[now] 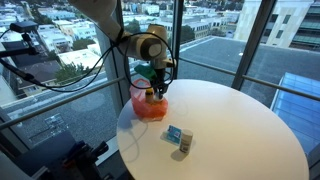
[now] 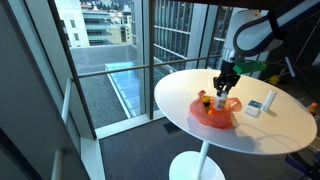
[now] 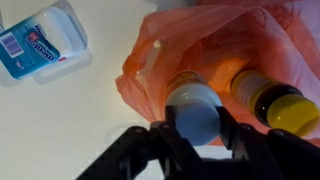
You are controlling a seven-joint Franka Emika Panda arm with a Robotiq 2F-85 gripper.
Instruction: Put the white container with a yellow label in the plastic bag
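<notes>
Near the window-side edge of the table (image 1: 250,120), over the plastic bag (image 3: 150,70), seemingly clamping the white container (image 3: 195,105) by its cap with the gripper (image 3: 196,130); likely handling light, stiff, slippery.

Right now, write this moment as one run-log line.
jaws: shut on white container | location: over orange plastic bag mouth | in bag: yellow-capped bottle | outside bag: blue-white pack | release: not yet

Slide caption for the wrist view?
Wrist view: gripper holds the white container at the mouth of the orange plastic bag, beside a yellow-capped bottle inside; blue-and-white box on the table.
</notes>
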